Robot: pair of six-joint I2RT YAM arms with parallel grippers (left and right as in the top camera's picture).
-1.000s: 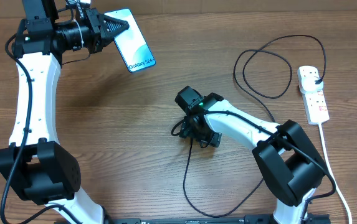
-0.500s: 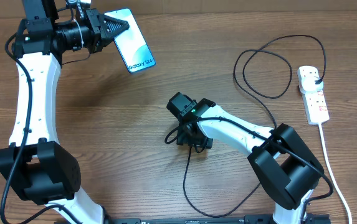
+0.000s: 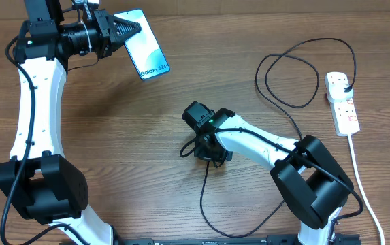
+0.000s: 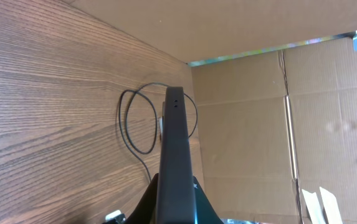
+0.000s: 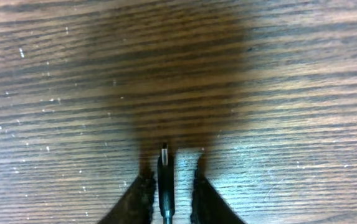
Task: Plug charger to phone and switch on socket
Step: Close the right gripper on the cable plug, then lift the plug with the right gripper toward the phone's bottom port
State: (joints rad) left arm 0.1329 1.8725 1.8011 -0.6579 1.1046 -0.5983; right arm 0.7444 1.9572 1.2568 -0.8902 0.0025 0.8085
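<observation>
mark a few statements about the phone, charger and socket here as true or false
1. The left gripper holds the phone. True.
2. The phone's screen is dark. False: it shows bright cyan-blue with dark text.
3. The right gripper holds the tip of the charger. True.
4. The charger's tip is plugged into the phone. False: the tip is at the right gripper near the middle of the table, well apart from the phone.
5. The charger's black plug sits in the socket. True.
</observation>
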